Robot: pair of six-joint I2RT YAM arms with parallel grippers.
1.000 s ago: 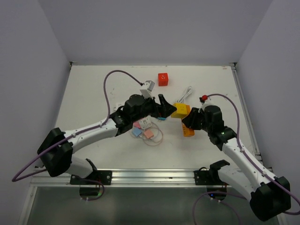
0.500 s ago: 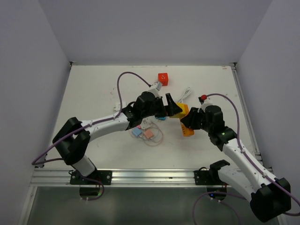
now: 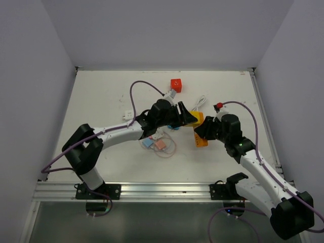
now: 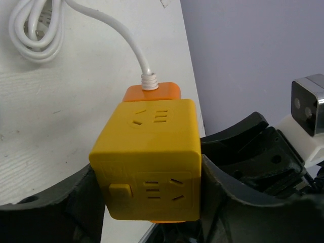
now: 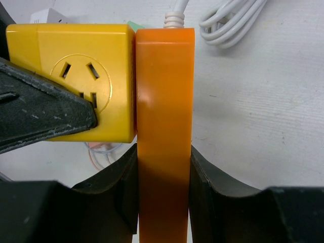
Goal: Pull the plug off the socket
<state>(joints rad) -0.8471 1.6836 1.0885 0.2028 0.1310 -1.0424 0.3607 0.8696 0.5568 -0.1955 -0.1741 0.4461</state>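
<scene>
A yellow cube plug (image 4: 152, 162) sits plugged into the side of an orange socket strip (image 5: 164, 101) near the table's middle right. My left gripper (image 4: 152, 177) is shut on the cube, one finger pressed against each side. From the other side, my right gripper (image 5: 163, 167) is shut on the orange strip, both pads flat against it. In the top view the left gripper (image 3: 188, 117) covers part of the plug (image 3: 196, 118), and the right gripper (image 3: 202, 132) covers part of the socket strip (image 3: 201, 140). The strip's white cable (image 4: 38, 30) coils behind.
A red cube (image 3: 175, 84) lies at the back. Small pink and blue squares with a thin wire loop (image 3: 158, 144) lie under the left arm, and a small white block (image 3: 127, 115) sits farther left. The white cable coil (image 3: 201, 102) lies behind the plug. Walls stand on three sides.
My left arm reached right to the yellow plug, and its jaws went from wide open to closed against the plug's sides. The right arm and the orange strip stayed put.
</scene>
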